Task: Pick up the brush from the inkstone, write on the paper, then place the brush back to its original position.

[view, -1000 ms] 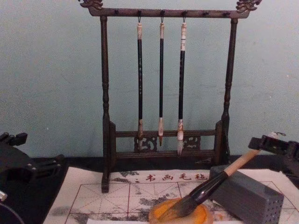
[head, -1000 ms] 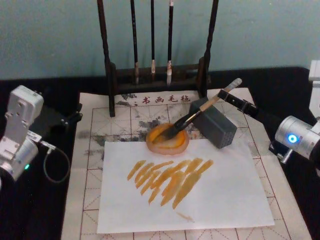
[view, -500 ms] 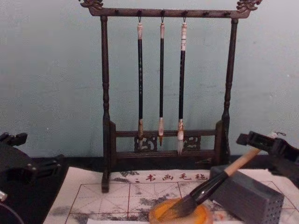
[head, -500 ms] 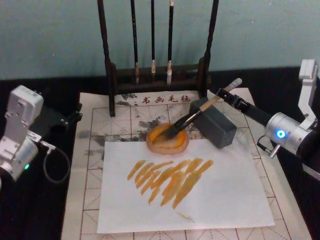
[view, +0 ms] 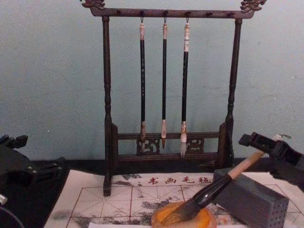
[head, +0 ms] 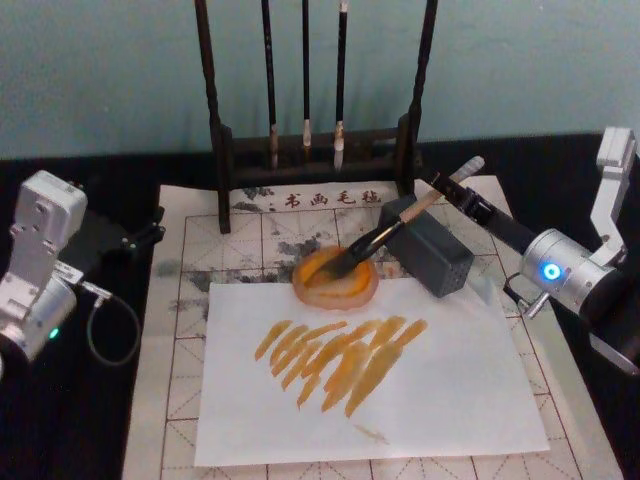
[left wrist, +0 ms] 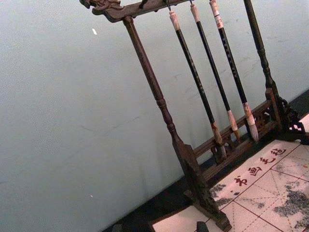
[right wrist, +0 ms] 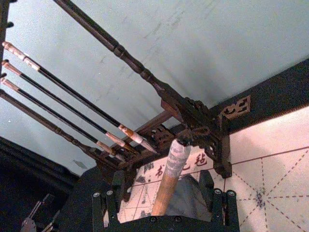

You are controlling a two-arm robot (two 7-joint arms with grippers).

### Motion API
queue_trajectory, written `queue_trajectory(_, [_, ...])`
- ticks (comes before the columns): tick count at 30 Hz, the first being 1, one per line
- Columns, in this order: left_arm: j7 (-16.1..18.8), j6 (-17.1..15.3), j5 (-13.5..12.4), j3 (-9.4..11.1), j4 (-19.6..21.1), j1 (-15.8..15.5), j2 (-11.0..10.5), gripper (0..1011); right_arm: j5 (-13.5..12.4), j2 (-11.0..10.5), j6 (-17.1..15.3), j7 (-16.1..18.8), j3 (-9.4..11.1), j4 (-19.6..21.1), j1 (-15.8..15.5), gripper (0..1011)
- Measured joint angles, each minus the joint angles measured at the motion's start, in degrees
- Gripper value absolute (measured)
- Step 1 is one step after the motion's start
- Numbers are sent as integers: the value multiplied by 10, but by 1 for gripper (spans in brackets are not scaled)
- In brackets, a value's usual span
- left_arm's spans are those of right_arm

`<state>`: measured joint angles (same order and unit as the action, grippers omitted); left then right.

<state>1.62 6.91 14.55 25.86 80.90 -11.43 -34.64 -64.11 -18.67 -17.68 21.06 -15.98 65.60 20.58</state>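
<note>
Thick tan-handled, dark-bristled calligraphy brush [head: 385, 232]: bristles in orange round inkstone [head: 322, 290], handle leaning toward 2 o'clock. Right gripper [head: 447, 190]: spread astride handle top, gripping nothing. I'd centre the shaft, then close squarely. Left gripper [head: 128, 240]: parked, 9 o'clock.

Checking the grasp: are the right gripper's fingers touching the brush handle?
Apart. The right wrist view shows the brush between the right gripper's open fingers, with a clear gap on each side.

Left arm [head: 40, 260] was silver, boxy, with green light and looped black cable [head: 136, 322]. Right arm [head: 570, 275] silver, blue ring light; right gripper [head: 450, 186] black.
</note>
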Motion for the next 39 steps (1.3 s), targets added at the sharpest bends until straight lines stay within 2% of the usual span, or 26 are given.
queue_trajectory(24, [0,0,0,0,0,0,0,1001,-27,-9,14,-4,-28,-16,12,1003])
queue_trajectory(39, [0,0,0,0,0,0,0,1001,-26,-9,14,-4,-27,-16,12,1003])
